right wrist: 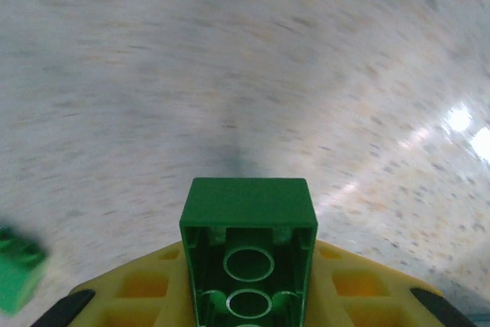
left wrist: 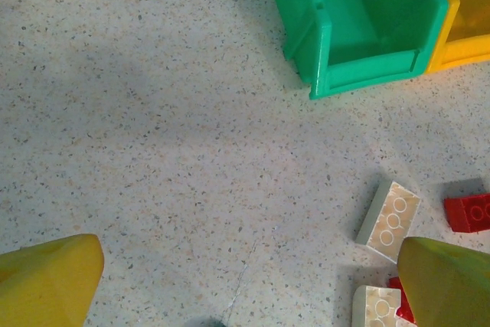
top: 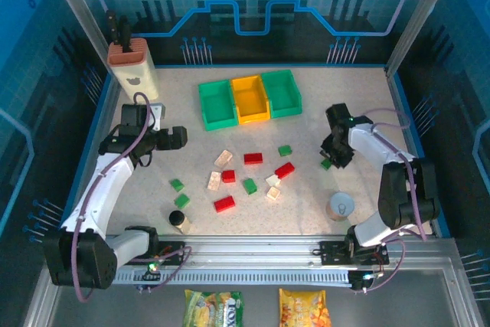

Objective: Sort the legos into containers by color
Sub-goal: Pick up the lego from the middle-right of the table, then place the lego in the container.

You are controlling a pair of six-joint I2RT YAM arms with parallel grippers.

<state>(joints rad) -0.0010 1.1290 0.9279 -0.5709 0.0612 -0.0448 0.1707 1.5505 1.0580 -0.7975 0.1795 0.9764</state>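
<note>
My right gripper point(top: 334, 158) is shut on a green lego point(right wrist: 249, 254) and holds it just above the table on the right side; the brick's hollow underside faces the wrist camera. Another green lego point(right wrist: 17, 277) lies to its left. My left gripper point(top: 181, 138) stands open over bare table, its yellow fingertips point(left wrist: 53, 281) wide apart and nothing between them. Red, green and cream legos lie scattered mid-table, among them a cream one point(top: 223, 158), a red one point(top: 253, 158) and a green one point(top: 249, 186). The containers stand in a row behind: green point(top: 217, 105), yellow point(top: 250, 99), green point(top: 281, 93).
A beige knife block point(top: 132, 67) stands at the back left. A dark-capped jar point(top: 179, 221) sits near the front left and a grey cup point(top: 341, 207) near the front right. Blue walls ring the table. Two cream legos point(left wrist: 389, 220) lie by the left gripper's right finger.
</note>
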